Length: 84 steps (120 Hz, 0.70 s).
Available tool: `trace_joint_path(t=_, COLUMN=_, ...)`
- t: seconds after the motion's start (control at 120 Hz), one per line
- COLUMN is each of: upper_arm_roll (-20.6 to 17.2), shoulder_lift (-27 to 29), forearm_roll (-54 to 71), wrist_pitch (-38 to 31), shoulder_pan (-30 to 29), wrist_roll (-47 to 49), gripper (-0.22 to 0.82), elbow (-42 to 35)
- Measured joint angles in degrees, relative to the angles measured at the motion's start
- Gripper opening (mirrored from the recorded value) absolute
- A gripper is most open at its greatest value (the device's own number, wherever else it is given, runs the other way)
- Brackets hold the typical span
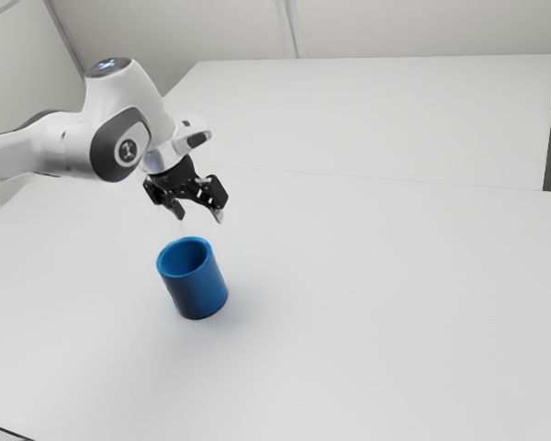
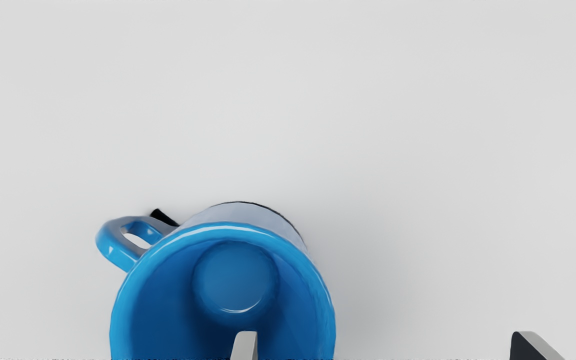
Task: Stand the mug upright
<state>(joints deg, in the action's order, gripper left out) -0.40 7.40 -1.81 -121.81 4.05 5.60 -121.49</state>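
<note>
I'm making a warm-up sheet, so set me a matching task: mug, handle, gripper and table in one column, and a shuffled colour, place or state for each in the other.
1. mug
2. handle
3. gripper
4. table

A. black, standing open
B. white, beneath the mug
C. blue, with a round mouth
D. a loop on the mug's side

Pairs: 1-C; 2-D; 3-A; 4-B
</note>
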Motion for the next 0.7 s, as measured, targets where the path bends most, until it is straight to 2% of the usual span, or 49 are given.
trace_joint_path(t=0.7, upper_arm_roll=-0.6, shoulder_lift=-7.3, forearm_roll=0.1, wrist_pitch=27.0, shoulder_pan=0.1, wrist_roll=-2.2, gripper=0.58, elbow=29.5)
